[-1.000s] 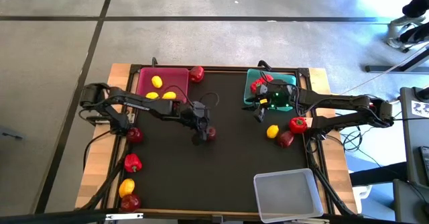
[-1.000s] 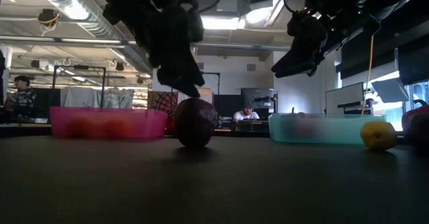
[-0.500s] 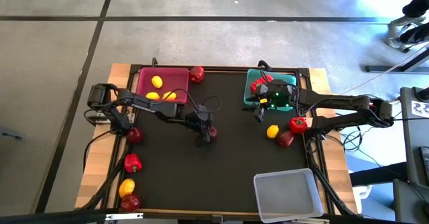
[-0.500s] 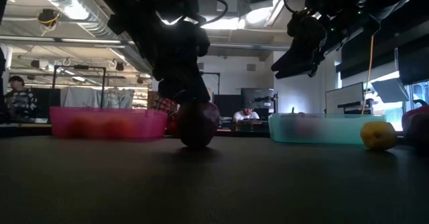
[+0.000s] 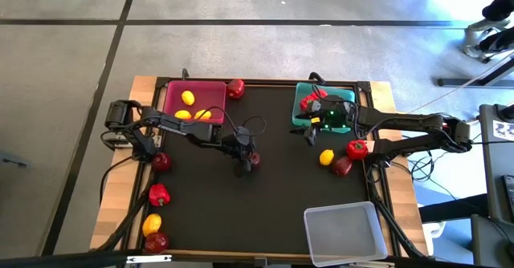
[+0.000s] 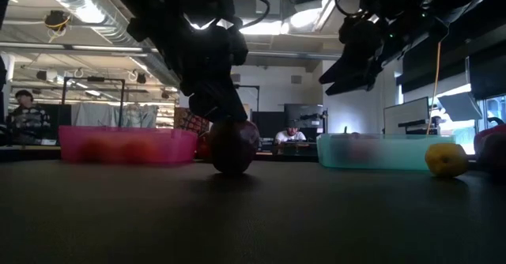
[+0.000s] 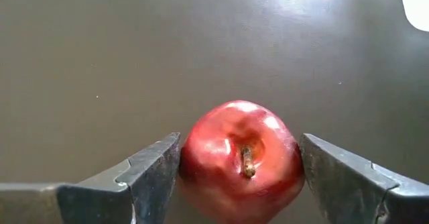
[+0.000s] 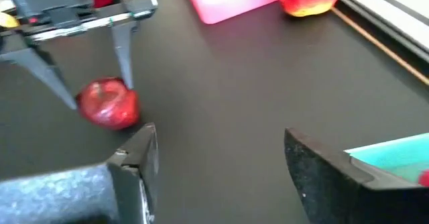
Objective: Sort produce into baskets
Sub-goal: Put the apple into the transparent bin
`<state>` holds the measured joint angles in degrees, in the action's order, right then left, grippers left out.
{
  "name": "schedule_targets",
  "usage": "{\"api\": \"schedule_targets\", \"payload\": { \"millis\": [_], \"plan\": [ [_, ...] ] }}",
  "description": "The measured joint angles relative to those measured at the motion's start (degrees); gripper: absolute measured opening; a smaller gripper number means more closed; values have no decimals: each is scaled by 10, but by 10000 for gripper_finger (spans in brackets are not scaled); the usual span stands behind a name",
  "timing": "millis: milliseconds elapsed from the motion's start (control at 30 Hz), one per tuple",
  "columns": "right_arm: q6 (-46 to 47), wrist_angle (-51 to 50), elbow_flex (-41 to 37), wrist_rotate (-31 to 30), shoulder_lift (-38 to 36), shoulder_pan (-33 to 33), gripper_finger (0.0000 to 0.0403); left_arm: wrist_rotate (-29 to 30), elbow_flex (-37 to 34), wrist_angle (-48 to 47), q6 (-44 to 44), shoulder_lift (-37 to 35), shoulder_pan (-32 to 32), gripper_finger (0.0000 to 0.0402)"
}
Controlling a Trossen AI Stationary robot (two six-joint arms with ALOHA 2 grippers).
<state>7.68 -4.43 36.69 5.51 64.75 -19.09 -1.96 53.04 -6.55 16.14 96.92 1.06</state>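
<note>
While lowered, left pincer straddles apple, right pincer open.

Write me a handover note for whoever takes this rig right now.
Left pincer: open, fingers either side of the dark red round apple mid-mat, apple on the table, not lifted.
Right pincer: open and empty, above the near edge of the teal plastic tray.
Done: yellow lemons in the magenta-pink plastic tray; red items in the teal one.
Left: the clear greyish tray holds nothing; produce is loose at the left table edge, beside the right arm, and one piece sits by the pink tray's corner.
</note>
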Motion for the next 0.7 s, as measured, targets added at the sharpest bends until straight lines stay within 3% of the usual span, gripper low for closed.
{"api": "schedule_targets", "payload": {
  "millis": [200, 367, 533, 700],
  "plan": [
    [10, 0, 0, -20, 0, 0, 254, 1, 0, 0, -7, 0, 0, 293],
    [26, 0, 0, -19, 0, 0, 260, 1, 0, -1, -76, 0, -8, 293],
    [31, -1, 0, 22, 0, 0, 260, 10, 0, -3, -134, 0, -16, 292],
    [31, -1, 0, 60, 0, 0, 260, 9, -1, 2, -123, -2, -11, 292]
  ]
}}
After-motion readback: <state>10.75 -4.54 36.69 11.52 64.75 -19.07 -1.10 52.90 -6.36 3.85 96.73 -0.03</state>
